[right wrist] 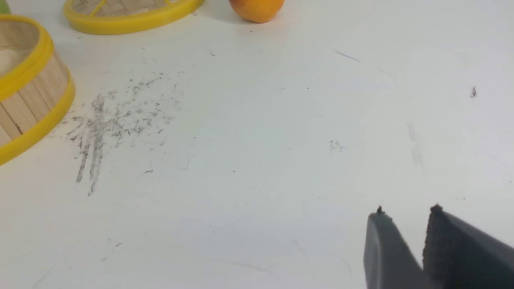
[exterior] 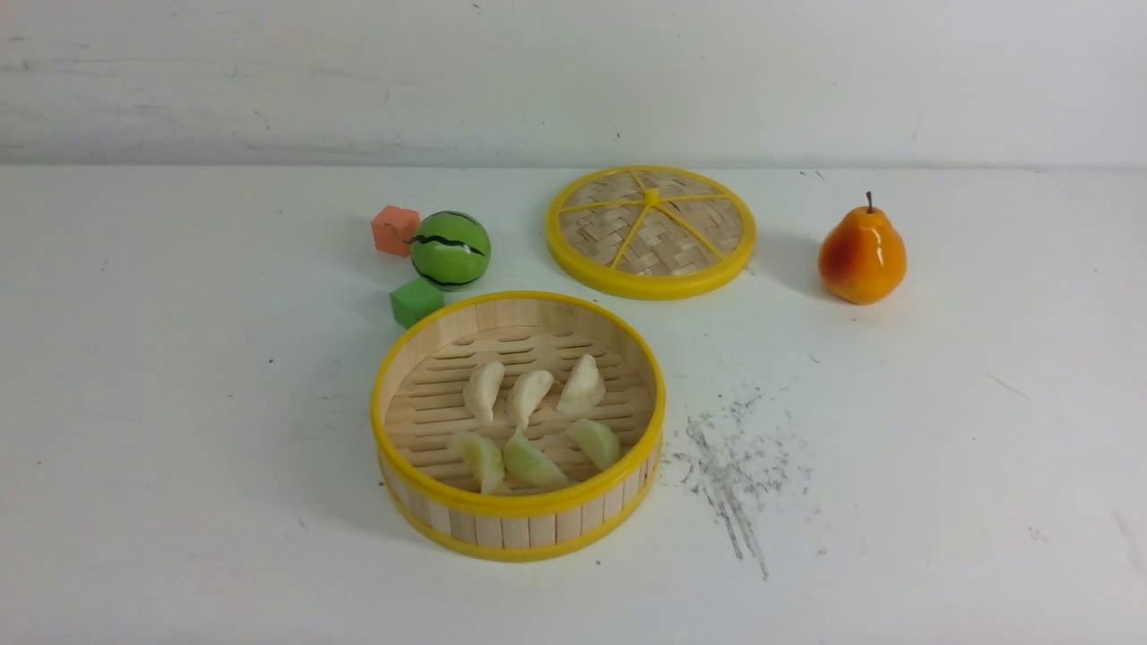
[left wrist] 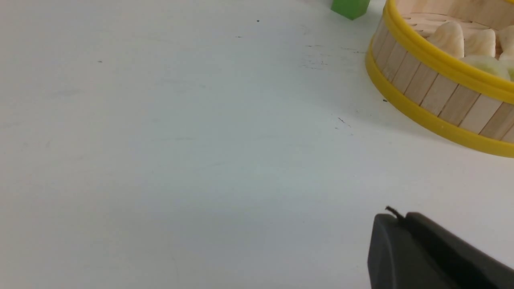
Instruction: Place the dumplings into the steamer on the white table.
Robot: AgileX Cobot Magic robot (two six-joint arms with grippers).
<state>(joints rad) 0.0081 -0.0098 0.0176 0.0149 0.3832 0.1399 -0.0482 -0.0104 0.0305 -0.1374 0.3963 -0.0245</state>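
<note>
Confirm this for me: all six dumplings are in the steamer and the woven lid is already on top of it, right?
Not quite. All six dumplings are in the steamer, but the woven lid is off, lying flat on the white table behind the steamer; the front view shows it.

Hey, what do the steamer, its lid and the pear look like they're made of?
The steamer: likely bamboo or light wood, matte vertical slats with visible grain, with smooth yellow rims that look plastic. The lid: woven bamboo-like strips in a yellow, probably plastic frame. The pear: glossy orange skin with sharp highlights, so probably painted plastic or foam; which one is unclear.
</note>
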